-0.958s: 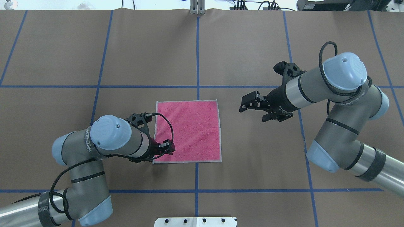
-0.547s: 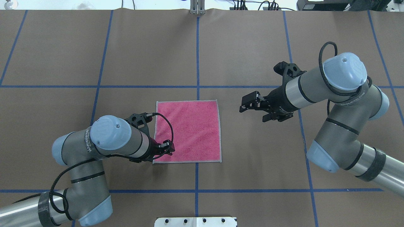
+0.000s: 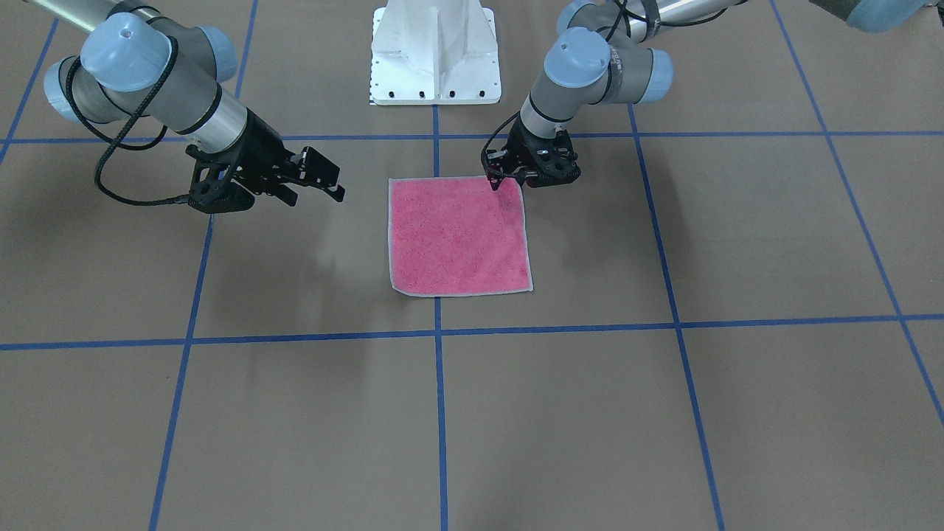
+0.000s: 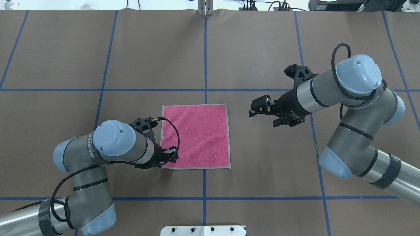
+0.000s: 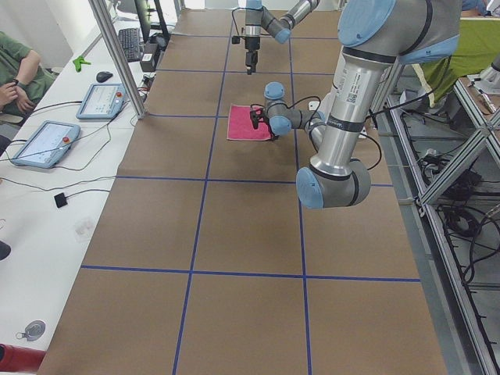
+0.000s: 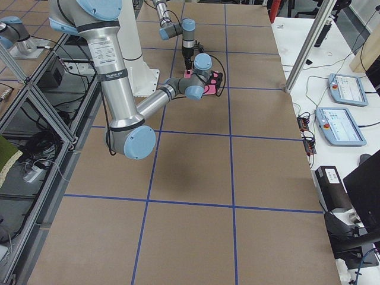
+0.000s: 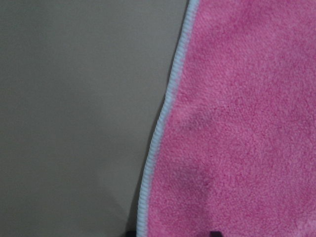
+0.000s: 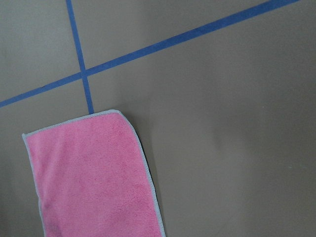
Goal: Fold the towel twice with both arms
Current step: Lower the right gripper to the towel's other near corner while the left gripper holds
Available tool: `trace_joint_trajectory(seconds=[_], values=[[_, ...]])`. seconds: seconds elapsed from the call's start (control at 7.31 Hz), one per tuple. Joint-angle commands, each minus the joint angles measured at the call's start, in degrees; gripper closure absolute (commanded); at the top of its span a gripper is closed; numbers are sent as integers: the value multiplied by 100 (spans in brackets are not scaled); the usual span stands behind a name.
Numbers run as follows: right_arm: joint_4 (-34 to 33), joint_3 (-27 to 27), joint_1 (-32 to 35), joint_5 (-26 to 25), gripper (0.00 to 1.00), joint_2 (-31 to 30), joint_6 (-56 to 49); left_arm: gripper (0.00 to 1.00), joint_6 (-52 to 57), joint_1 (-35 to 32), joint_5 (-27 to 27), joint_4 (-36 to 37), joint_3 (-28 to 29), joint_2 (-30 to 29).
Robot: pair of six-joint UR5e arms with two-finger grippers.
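The towel [image 4: 200, 134] lies flat, pink face up, at the table's middle; it also shows in the front view [image 3: 457, 236] and the right wrist view [image 8: 94, 182]. My left gripper [image 4: 172, 154] sits low on the towel's near-left corner, closing on it, and a faint diagonal crease runs from there. In the front view the left gripper [image 3: 505, 177] is at the towel's top right corner. The left wrist view shows the towel's stitched edge [image 7: 160, 123] very close. My right gripper [image 4: 262, 113] is open and empty, hovering above the table right of the towel, apart from it.
Blue tape lines [image 4: 205, 59] grid the brown table. The white pedestal base [image 3: 435, 51] stands at the near edge between the arms. Operator consoles [image 5: 98, 100] lie on a side table beyond the far edge, with a person [image 5: 16, 74] beside them.
My left gripper has partly closed. The towel's near-left corner has shifted a little inward and a crease has formed. The right arm has not moved.
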Motion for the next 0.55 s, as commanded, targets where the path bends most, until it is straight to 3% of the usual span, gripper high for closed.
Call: trace_joint_trajectory(seconds=[0.0,0.14,0.41], values=[[9,-16,-15,3,0,-9,0,81,-44,1,-7,9,-27,-28],[0,-17,-58,3,0,-9,0,100,-210,1,-7,9,-36,-46],[0,-69,-286,-67,1,0,9,100,-238,9,-16,9,-54,-125]])
